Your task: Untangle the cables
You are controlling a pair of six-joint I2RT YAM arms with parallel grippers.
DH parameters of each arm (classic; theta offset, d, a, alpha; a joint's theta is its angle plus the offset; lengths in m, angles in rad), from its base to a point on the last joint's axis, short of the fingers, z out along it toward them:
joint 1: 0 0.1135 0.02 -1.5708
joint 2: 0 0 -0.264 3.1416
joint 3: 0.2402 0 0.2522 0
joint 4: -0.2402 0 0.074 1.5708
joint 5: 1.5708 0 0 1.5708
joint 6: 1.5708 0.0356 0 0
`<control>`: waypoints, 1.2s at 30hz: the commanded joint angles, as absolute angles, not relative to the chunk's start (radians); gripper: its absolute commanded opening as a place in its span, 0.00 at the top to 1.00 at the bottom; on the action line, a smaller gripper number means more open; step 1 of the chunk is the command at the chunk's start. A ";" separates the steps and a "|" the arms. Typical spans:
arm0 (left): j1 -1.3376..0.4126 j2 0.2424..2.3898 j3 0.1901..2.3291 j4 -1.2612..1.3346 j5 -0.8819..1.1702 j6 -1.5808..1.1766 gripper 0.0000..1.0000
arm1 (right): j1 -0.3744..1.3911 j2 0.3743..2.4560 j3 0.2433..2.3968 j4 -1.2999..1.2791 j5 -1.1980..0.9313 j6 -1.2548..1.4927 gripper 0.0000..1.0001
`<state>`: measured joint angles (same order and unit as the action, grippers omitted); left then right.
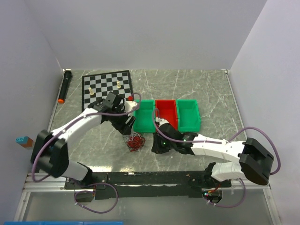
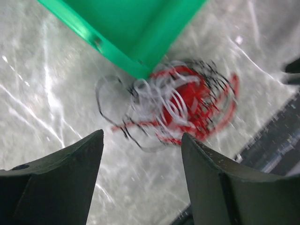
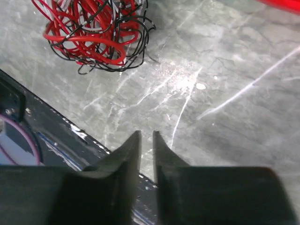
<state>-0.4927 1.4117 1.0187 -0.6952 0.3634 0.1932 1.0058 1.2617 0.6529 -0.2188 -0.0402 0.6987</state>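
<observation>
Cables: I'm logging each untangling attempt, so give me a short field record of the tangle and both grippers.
cables: one tangle of red, white and black strands, not separated
location: on the table, by the near corner of the leftmost green bin
left gripper: open, empty, above the tangle
right gripper: jaws narrowly apart, empty, beside the tangle and clear of it

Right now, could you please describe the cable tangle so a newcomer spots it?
Find the row of three bins mid-table. Beside the left green bin, nearer the arms, lies the cable tangle, the only loose ball of thin red, white and black wires.
</observation>
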 commanded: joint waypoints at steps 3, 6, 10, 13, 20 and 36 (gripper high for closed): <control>-0.497 1.505 1.101 -0.558 0.333 0.175 0.29 | 1.014 1.200 0.669 -0.172 -0.038 0.693 0.54; -0.495 1.516 1.092 -0.542 0.339 0.181 0.32 | 1.014 1.195 0.673 -0.147 -0.054 0.686 0.54; -0.497 1.539 1.066 -0.571 0.371 0.212 0.45 | 1.014 1.195 0.686 -0.135 -0.061 0.689 0.55; -0.495 1.546 1.042 -0.584 0.374 0.224 0.56 | 1.012 1.200 0.693 -0.129 -0.063 0.690 0.57; -0.471 1.523 1.002 -0.575 0.368 0.233 0.92 | 1.014 1.209 0.709 -0.117 -0.061 0.692 0.61; -0.448 1.351 0.939 -0.750 0.436 0.321 0.99 | 1.014 1.336 0.819 -0.068 -0.095 0.649 0.48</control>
